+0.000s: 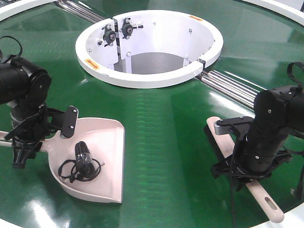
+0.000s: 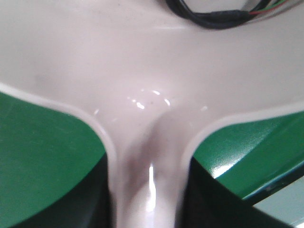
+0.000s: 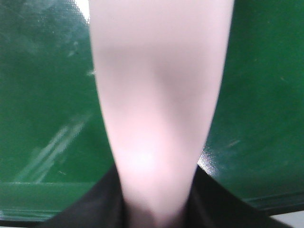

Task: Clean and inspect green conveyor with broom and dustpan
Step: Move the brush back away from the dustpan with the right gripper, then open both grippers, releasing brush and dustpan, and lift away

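Observation:
The dustpan (image 1: 102, 142) lies flat on the green conveyor (image 1: 161, 123) at the left, lip toward the middle. A black cable bundle (image 1: 81, 164) rests inside it. My left gripper (image 1: 24, 142) is shut on the dustpan's handle. In the left wrist view dark fingers (image 2: 90, 202) flank the dustpan's (image 2: 142, 71) handle neck, and the cable (image 2: 213, 16) shows at the top. The broom (image 1: 216, 130) lies on the belt at the right, slotted handle end (image 1: 268, 206) toward the front. My right gripper (image 1: 237, 166) is shut on the broom (image 3: 161, 95) mid-handle.
The white central ring (image 1: 147, 76) with its opening stands at the back middle. Silver rails (image 1: 232, 85) run from it to the right. White outer rim (image 1: 19, 9) shows at the top left. The conveyor's front edge (image 1: 294, 213) passes close by the broom handle.

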